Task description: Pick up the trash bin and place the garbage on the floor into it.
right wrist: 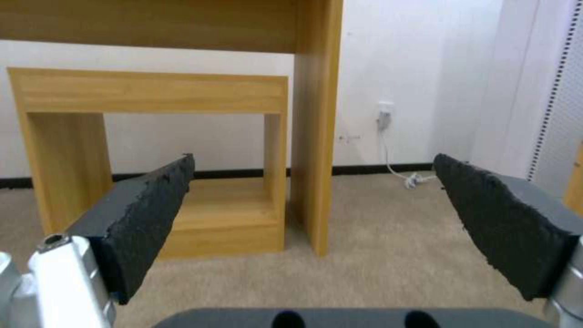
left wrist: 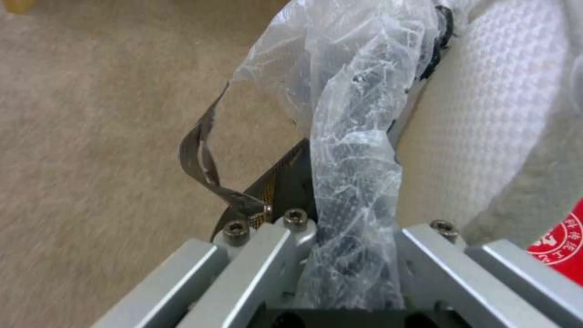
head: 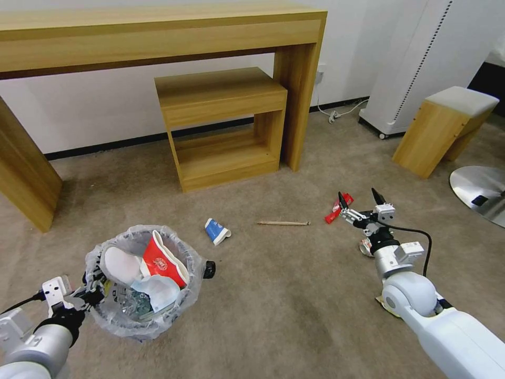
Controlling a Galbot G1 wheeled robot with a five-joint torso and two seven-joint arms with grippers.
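Note:
The trash bin (head: 138,321), with a crinkly bag over its rim, is at the lower left of the head view. It holds a white slipper (head: 120,264) and a crushed red cup (head: 160,259). My left gripper (head: 90,293) is shut on the bin's near rim; the left wrist view shows the bag-covered rim (left wrist: 352,182) pinched in my left gripper (left wrist: 355,259), beside the slipper (left wrist: 486,114). My right gripper (head: 360,202) hangs open over the floor (head: 294,295), next to a red wrapper (head: 335,209). A blue cup (head: 216,231) and a wooden stick (head: 283,223) lie between bin and wrapper. My right gripper (right wrist: 313,159) holds nothing between its black pads (right wrist: 152,214).
A long wooden desk (head: 158,37) and a low wooden shelf unit (head: 223,126) stand against the back wall. A stool (head: 444,129), a white appliance (head: 415,63) and a round metal base (head: 481,192) are at the right. A small round item (head: 365,247) lies under my right wrist.

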